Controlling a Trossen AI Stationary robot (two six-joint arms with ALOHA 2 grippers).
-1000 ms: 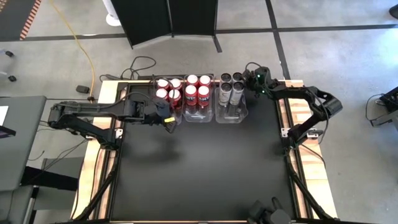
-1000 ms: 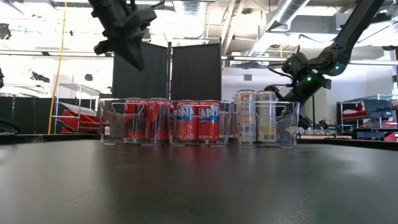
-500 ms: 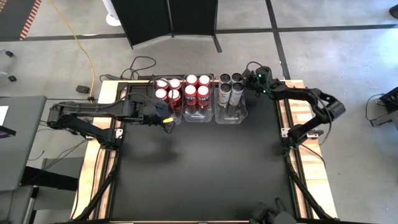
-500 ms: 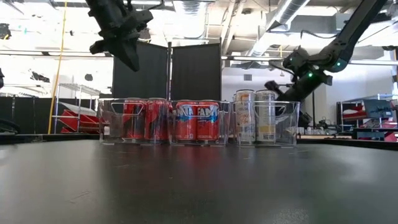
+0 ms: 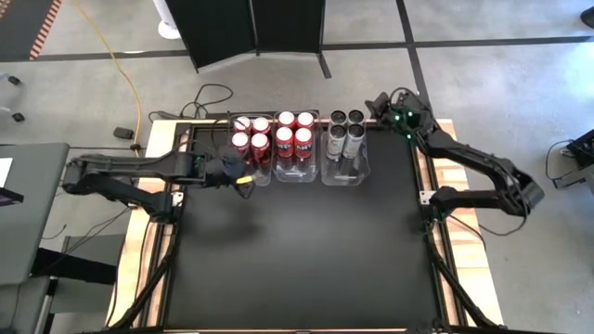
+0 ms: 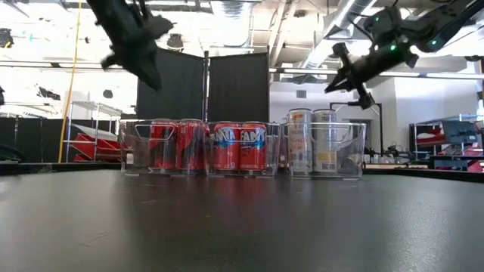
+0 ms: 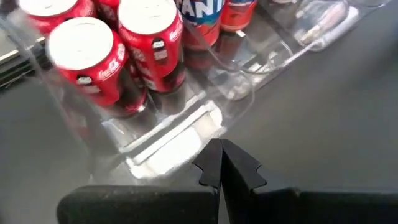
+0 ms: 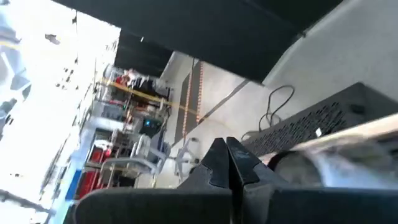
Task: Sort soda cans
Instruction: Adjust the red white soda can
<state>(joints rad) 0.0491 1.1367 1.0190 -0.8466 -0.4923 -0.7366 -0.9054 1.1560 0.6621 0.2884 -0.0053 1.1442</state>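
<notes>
cans all sit in three clear plastic bins (image 5: pixel 345 173) lined up along the far edge of the black table (image 5: pixel 297 250). two bins hold the red cans (image 5: pixel 276 138), glossy cylinders with flat silver tops, four in each. the third bin, toward the right arm's side, has the silver-grey cans (image 5: pixel 345 133) packed at its far end, near end bare. bins are see-through with thin walls, and the low view shows the can labels right through them.

left gripper (image 5: pixel 243 178) hangs just off the near corner of the leftmost bin, fingers pressed together, holding nothing. its wrist view looks down on three red can tops and the bin's rim. right gripper (image 5: pixel 376 101) is up past the far right corner of the table, tilted, fingers together too, empty. its wrist view mostly catches the room, plus a blurred can.
</notes>
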